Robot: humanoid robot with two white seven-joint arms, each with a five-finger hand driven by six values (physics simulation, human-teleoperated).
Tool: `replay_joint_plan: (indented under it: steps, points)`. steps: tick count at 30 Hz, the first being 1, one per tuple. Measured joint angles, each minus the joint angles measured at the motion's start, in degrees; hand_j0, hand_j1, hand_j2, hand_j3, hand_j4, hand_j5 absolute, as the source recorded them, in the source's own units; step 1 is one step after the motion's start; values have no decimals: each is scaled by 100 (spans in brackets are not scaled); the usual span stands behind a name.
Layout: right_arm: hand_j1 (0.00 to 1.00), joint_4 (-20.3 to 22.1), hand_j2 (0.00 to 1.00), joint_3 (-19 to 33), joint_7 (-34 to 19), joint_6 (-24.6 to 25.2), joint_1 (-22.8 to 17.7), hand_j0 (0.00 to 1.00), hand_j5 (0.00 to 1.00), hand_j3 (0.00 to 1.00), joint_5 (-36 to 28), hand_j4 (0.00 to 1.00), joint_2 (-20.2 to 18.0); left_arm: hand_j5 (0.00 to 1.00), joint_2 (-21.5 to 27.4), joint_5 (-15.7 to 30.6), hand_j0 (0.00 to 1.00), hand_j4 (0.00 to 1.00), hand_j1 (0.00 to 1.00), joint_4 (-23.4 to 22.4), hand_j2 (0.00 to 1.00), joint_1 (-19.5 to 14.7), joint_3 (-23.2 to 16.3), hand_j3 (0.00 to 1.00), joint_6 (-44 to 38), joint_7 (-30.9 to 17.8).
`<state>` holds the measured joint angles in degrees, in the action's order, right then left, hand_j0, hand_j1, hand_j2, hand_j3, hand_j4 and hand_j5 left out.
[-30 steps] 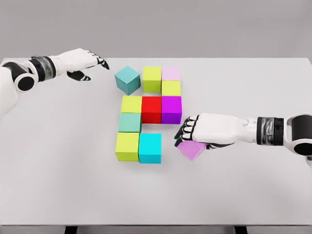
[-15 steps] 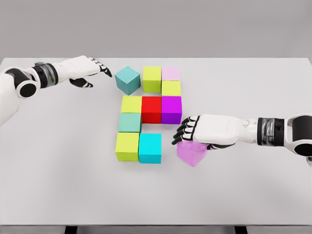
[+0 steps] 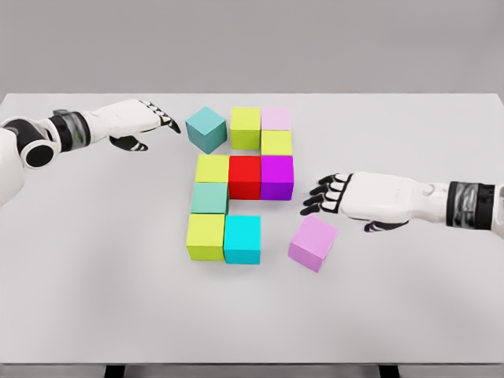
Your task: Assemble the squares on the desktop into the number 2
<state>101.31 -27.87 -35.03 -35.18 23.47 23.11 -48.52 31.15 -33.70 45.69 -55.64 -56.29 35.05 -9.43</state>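
Observation:
Coloured cubes sit grouped mid-table: a yellow-green cube, pale pink cube and yellow cube at the back, then yellow, red and purple, a teal-green cube, and yellow-green beside cyan in front. A teal cube stands turned at the back left. A violet cube rests alone, turned, right of the cyan one. My right hand hovers open just above and right of it, holding nothing. My left hand is open, fingers pointing at the teal cube.
The white table has wide bare areas at the front, left and right. Its front edge runs along the bottom of the view.
My right hand let go of the violet cube and drew back to the right; the cube now rests on the table. My left hand shifted slightly near the teal cube.

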Motion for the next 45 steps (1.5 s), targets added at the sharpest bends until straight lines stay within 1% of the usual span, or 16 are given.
replay_joint_plan:
  steps: [2, 4, 6, 7, 9, 10, 13, 17, 21, 27, 30, 32, 36, 38, 41, 45]
  points:
    - [85, 1, 85, 183, 0, 1, -132, 85, 85, 85, -9, 85, -84, 78, -2, 0, 78, 78, 78, -9, 78, -9, 0, 78, 0, 0]
    - [82, 1, 82, 290, 0, 1, -316, 82, 82, 82, -13, 82, -185, 78, -7, -2, 78, 78, 78, -24, 78, -35, 0, 78, 0, -3]
    - [75, 1, 75, 387, 0, 0, -404, 75, 75, 75, -15, 75, -280, 78, -23, -5, 78, 78, 78, -42, 78, -35, 0, 78, 0, -5]
    - [72, 2, 72, 488, 0, -1, -518, 72, 72, 72, -14, 72, -316, 78, -38, -9, 78, 78, 78, -54, 78, -44, 0, 78, 0, -6]
    - [70, 2, 70, 779, 0, -2, -782, 70, 70, 70, -14, 70, -362, 78, -66, -17, 78, 78, 78, -86, 78, -44, 0, 78, 0, -8]
    - [68, 2, 68, 913, 0, -1, -861, 68, 68, 68, -15, 68, -377, 78, -85, -23, 78, 78, 78, -99, 78, -44, 0, 78, 0, -10]
    - [68, 1, 68, 1138, 1, 1, -1011, 68, 68, 68, -18, 68, -424, 78, -168, -52, 78, 78, 78, -144, 78, -44, -1, 78, 0, -13]
    - [67, 1, 67, 1221, 1, 2, -1160, 67, 67, 67, -19, 67, -453, 79, -223, -89, 79, 79, 79, -207, 79, -44, -1, 79, 0, -16]
    - [67, 2, 67, 1210, 1, 2, -1257, 67, 67, 67, -22, 67, -440, 81, -249, -99, 81, 81, 81, -292, 81, -53, 0, 81, 0, -16]
    - [67, 2, 67, 1133, 1, 3, -1362, 67, 67, 67, -35, 67, -375, 81, -324, -93, 81, 81, 81, -424, 81, -88, 6, 81, 0, -18]
    - [64, 2, 64, 1101, 1, 3, -1371, 64, 64, 64, -37, 64, -350, 82, -351, -90, 82, 82, 82, -447, 82, -105, 6, 82, 0, -18]
    - [64, 2, 64, 1090, 1, 3, -1389, 64, 64, 64, -36, 64, -331, 84, -395, -85, 84, 84, 84, -536, 84, -123, 11, 84, -1, -17]
    - [64, 2, 64, 1078, 1, 2, -1485, 64, 64, 64, -36, 64, -232, 85, -476, -82, 85, 85, 85, -711, 85, -167, 20, 85, 0, -17]
    - [64, 2, 64, 1077, 1, 3, -1494, 64, 64, 64, -36, 64, -183, 87, -521, -80, 87, 87, 87, -804, 87, -176, 25, 87, 0, -17]
    - [64, 1, 64, 1080, 1, 3, -1503, 64, 64, 64, -36, 64, -113, 87, -556, -81, 87, 87, 87, -896, 87, -185, 29, 87, 0, -16]
    - [64, 1, 64, 1081, 1, 3, -1529, 64, 64, 64, -41, 64, -19, 91, -598, -73, 91, 91, 91, -1008, 91, -272, 50, 91, 0, -12]
